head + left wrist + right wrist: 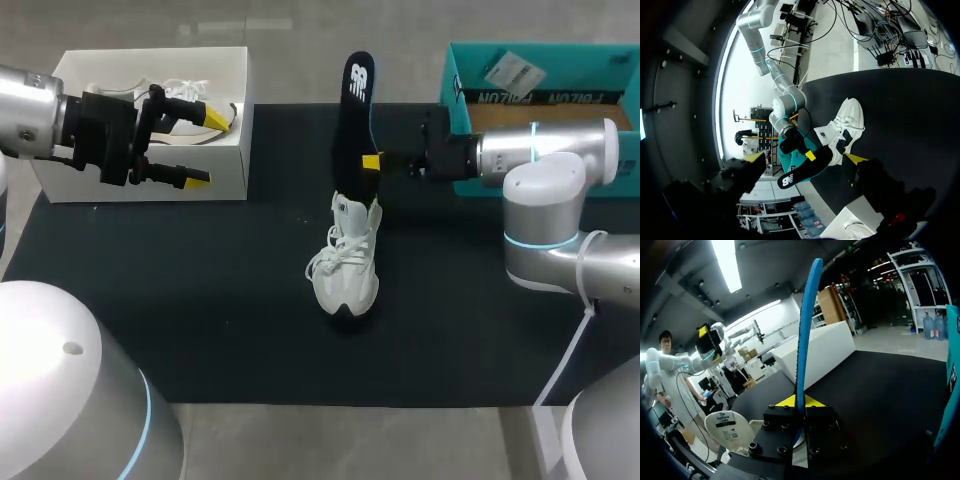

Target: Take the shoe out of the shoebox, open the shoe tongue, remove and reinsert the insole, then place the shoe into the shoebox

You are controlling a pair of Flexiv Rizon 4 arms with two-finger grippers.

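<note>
A white shoe [345, 265] stands upright in the middle of the black mat [150, 300], its laces loose. A dark insole [355, 115] stands on end above it, and its lower end reaches down to the shoe's opening. My right gripper [372, 162] is shut on the insole's lower part. The right wrist view shows the insole [804, 330] edge-on, clamped at my right gripper [799, 401], with the shoe [730, 430] just below. My left gripper [197, 148] hangs open over the white shoebox [215, 160] at the far left. From the left wrist view, the shoe [846, 122] and insole [802, 172] lie well ahead of my left gripper [806, 159].
A second white shoe [185, 92] lies in the white shoebox. A teal cardboard box [545, 95] stands at the back right, close behind my right arm [540, 150]. Bare black mat stretches to the front and both sides of the shoe.
</note>
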